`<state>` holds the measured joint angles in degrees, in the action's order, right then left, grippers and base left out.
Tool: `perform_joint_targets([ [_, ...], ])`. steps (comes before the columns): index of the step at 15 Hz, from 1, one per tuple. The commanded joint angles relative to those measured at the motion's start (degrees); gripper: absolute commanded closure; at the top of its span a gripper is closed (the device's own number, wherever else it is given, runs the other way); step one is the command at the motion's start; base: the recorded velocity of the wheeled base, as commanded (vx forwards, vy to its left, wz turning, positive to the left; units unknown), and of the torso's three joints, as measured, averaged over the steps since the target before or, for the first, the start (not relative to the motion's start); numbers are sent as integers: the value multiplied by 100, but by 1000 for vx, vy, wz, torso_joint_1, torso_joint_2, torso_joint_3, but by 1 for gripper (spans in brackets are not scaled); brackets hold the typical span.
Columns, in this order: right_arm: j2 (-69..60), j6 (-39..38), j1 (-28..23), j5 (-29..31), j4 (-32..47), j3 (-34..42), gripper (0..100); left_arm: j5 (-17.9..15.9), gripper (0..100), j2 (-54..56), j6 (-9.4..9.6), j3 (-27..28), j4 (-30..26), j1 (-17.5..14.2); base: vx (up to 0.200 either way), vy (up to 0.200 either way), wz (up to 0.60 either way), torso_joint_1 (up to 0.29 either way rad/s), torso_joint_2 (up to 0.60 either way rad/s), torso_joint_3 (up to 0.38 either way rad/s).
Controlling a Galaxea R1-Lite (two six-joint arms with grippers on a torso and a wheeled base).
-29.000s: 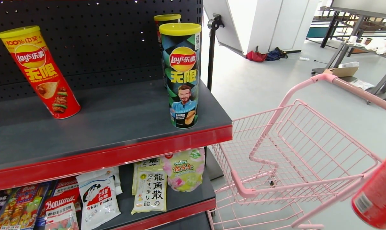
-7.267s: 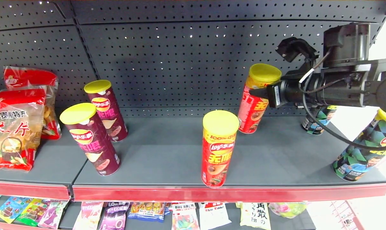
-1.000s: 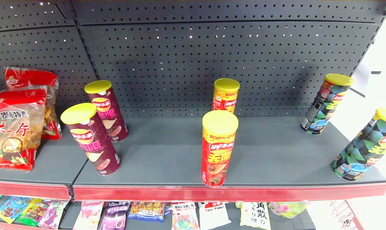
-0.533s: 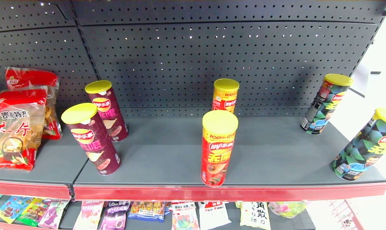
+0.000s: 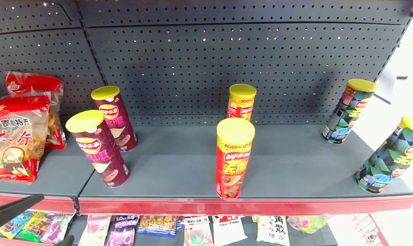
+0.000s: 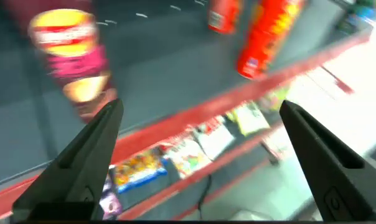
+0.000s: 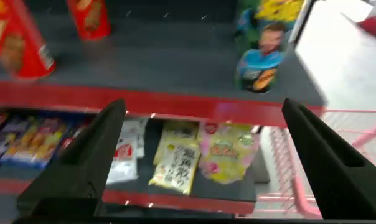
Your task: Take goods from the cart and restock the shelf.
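Observation:
The grey shelf [image 5: 179,160] with a red front edge carries upright chip cans. Two maroon cans [image 5: 97,150] [image 5: 114,118] stand at the left. One red can [image 5: 233,160] is at the front middle and another [image 5: 241,101] behind it. Two green cans [image 5: 348,111] [image 5: 389,157] stand at the right. My left gripper [image 5: 56,217] is open and empty, low at the left in front of the shelf edge. The left wrist view has it [image 6: 200,106] facing a maroon can [image 6: 73,62]. My right gripper [image 7: 203,102] is open and empty below the shelf edge, with the pink cart [image 7: 343,162] beside it.
Red snack bags [image 5: 18,136] lean at the shelf's far left. Flat snack packets [image 5: 158,225] lie on the lower shelf [image 7: 194,199]. A black pegboard [image 5: 206,61] backs the shelf. There is bare shelf between the red and green cans.
A finger of my left gripper has come into the head view at the lower left. The cans have not moved in the last second.

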<state>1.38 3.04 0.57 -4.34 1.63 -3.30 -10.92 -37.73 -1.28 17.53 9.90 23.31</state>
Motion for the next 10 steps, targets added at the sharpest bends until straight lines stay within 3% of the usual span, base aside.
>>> perform_joint_targets([
  [1,196,-84,57,-41,-23,119,0,2,0,-472,75,93,21,367,0,0,0,0,0,0],
  [3,179,-576,75,-67,-32,119,0,11,0,-745,181,260,21,376,0,0,0,0,0,0],
  [5,108,-304,57,-120,-67,155,0,2,0,-841,339,268,21,376,0,0,0,0,0,0],
  [10,-138,-462,-57,118,-111,172,0,-6,0,-841,365,268,30,385,0,0,0,0,0,0],
])
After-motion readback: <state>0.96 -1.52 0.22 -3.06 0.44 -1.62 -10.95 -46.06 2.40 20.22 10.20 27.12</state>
